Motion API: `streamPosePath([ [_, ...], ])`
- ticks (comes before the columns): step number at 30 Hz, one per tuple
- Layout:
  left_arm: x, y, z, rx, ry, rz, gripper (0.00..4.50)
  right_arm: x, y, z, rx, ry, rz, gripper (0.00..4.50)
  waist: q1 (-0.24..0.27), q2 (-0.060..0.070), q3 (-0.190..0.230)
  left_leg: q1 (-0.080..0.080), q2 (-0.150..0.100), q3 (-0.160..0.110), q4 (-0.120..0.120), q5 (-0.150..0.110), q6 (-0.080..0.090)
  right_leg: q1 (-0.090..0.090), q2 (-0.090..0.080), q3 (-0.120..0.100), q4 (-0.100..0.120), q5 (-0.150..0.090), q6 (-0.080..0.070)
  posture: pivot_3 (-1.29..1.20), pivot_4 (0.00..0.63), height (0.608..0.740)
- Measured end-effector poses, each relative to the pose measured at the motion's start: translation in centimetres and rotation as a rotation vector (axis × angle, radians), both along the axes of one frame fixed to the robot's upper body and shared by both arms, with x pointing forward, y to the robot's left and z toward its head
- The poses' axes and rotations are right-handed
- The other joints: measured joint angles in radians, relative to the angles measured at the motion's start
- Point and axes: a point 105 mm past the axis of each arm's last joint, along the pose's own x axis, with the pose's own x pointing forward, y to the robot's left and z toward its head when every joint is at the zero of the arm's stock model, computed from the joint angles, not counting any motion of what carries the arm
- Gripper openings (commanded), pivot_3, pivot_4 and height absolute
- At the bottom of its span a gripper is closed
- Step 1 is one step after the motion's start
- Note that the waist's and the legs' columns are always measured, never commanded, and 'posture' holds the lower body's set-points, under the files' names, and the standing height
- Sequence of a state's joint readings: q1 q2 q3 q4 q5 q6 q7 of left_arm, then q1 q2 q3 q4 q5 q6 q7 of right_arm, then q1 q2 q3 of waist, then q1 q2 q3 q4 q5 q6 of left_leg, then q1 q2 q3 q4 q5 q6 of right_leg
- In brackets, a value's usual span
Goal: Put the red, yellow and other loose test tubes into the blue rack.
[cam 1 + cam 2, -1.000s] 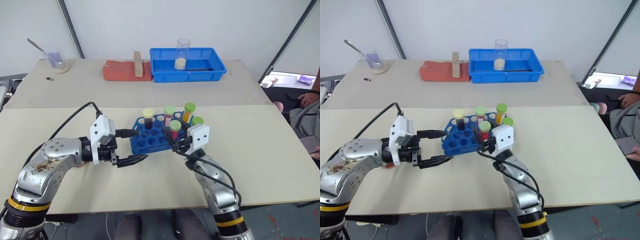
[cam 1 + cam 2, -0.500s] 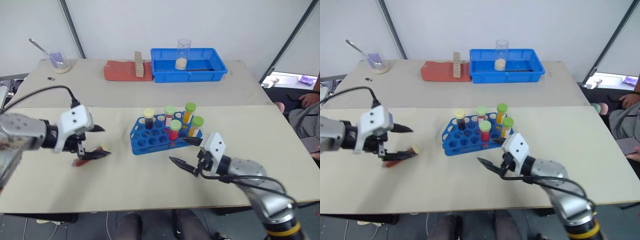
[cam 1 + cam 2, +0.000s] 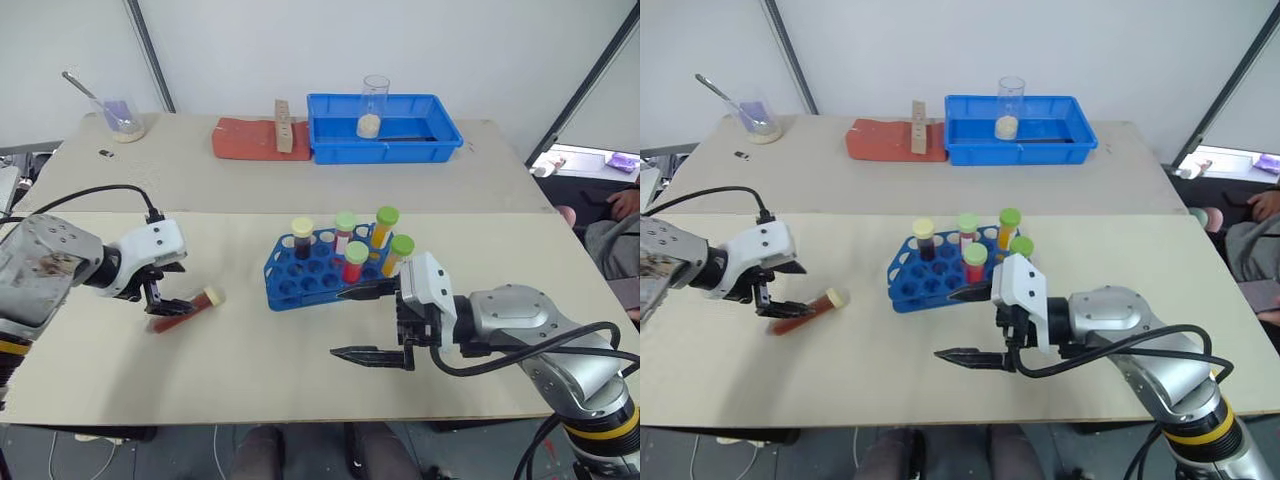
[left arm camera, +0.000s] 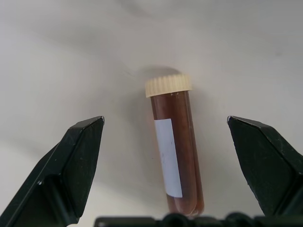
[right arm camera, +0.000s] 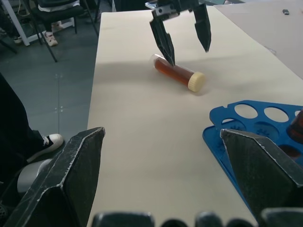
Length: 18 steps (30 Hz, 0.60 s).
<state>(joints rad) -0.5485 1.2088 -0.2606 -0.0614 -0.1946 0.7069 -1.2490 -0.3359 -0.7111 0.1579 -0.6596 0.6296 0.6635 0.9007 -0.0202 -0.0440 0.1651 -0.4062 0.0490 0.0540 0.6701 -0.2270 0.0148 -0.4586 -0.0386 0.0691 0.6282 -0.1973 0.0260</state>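
Left eye view: the left gripper [image 3: 172,290] hangs over the last loose test tube [image 3: 185,309], a dark red-brown one with a cream cap lying flat on the table [image 3: 120,370], its fingers spread either side of it. The right gripper [image 3: 365,322] stands open and empty just in front of the blue rack [image 3: 300,275], where five capped tubes already stand.

Left wrist view: the tube lies lengthwise midway between the parted fingertips [image 4: 83,142], cap pointing away, touched by neither.

Right wrist view: the same tube lies under the left fingers. The step in hand looks like the pickup; next, lower, close across the tube's body, then lift.
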Motion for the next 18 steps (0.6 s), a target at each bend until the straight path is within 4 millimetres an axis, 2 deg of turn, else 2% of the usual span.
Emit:
streamPosePath([
  [6,-0.4,-0.7,-1.8,0.004,0.092,-0.014,4.5,-0.3,0.7,0.6,0.059,0.015,0.003,4.35,0.005,0.0,0.0,0.0,0.0,-0.001,0.001,0.0,0.0,0.0,0.0,0.0,0.001,0.0,0.0,0.0,0.15,0.74],
  [16,0.8,-0.5,-2.6,0.09,0.084,-0.023,4.5,-0.8,0.1,0.1,0.011,0.032,0.003,4.35,0.006,0.0,0.0,0.0,0.0,-0.001,0.006,0.0,0.0,0.001,0.0,0.0,0.003,0.001,0.001,0.0,0.15,0.74],
  [18,0.9,-0.4,-2.9,0.101,0.09,-0.024,3.93,-0.9,0.0,-0.1,0.006,0.041,-0.002,4.39,0.006,0.0,0.0,0.0,0.0,-0.001,0.006,0.0,0.0,0.001,0.0,0.0,0.003,0.001,0.001,0.0,0.15,0.74],
])
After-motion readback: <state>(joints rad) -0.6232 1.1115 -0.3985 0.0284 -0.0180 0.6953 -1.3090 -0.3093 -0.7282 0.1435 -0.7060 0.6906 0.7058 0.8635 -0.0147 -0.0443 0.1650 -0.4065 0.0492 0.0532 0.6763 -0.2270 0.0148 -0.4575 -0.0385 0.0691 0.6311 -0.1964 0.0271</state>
